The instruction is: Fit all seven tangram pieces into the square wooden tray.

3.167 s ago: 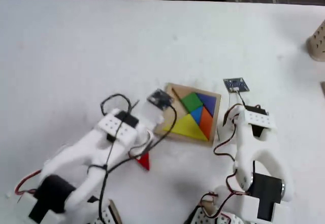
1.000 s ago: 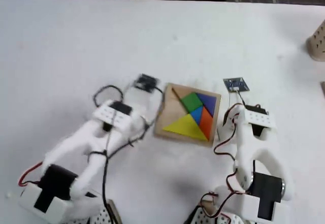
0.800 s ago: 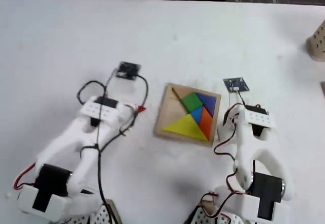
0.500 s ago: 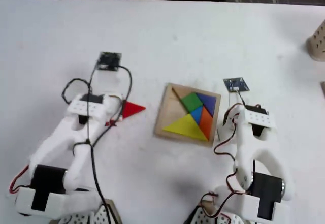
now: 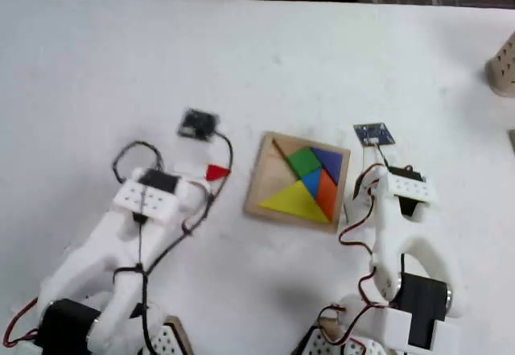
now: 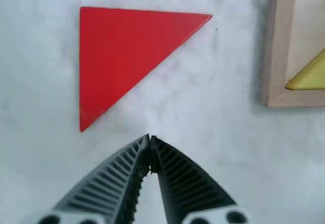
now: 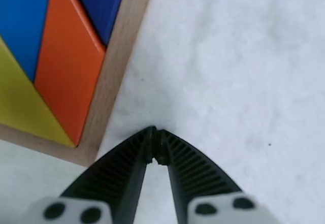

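The square wooden tray (image 5: pixel 261 179) holds green (image 5: pixel 304 160), blue (image 5: pixel 330 160), orange (image 5: pixel 326 187) and yellow (image 5: pixel 294 200) pieces; its left part is bare wood. A red triangle (image 5: pixel 217 171) lies flat on the table just left of the tray, partly under the left arm (image 5: pixel 149 198). In the left wrist view my left gripper (image 6: pixel 150 141) is shut and empty, its tips a short way off the red triangle (image 6: pixel 119 56), with the tray rim (image 6: pixel 277 46) beside. My right gripper (image 7: pixel 155 132) is shut and empty, on the table just off the tray's rim (image 7: pixel 119 71) by the orange piece (image 7: pixel 66 66).
The right arm (image 5: pixel 402 194) stands beside the tray's right side. A wooden peg block (image 5: pixel 503 69) sits at the table's far right edge. A wooden object (image 5: pixel 173 339) lies at the near edge by the left arm's base. The white table stretches wide behind the tray.
The left arm swung left away from the tray, then drew back nearer. The red triangle went from in front of the tray to its left side. The right arm stayed still.
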Available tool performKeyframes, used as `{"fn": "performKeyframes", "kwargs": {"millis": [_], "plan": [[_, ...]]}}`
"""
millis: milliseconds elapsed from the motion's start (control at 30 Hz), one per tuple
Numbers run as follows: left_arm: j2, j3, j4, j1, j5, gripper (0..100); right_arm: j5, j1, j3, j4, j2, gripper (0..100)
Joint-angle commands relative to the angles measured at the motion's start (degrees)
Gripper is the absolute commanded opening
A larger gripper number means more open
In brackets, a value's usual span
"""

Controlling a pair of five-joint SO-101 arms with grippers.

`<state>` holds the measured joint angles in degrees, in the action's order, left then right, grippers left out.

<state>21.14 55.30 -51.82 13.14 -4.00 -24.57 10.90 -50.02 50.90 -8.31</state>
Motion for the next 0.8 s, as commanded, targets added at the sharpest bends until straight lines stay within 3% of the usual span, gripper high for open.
{"fn": "performKeyframes", "kwargs": {"millis": [0,400,767], "plan": [[-2.24,-0.97,1.58,1.36,-6.33,3,-0.53,0.84,1.76,0.22,0.13,1.8],[-25.01,-22.95,-1.14,-16.13,-7.30,2,-0.53,0.84,1.76,0.22,0.13,1.8],[-36.18,-38.15,1.05,-17.54,-7.38,2,-0.53,0.84,1.76,0.31,0.13,1.8]]}}
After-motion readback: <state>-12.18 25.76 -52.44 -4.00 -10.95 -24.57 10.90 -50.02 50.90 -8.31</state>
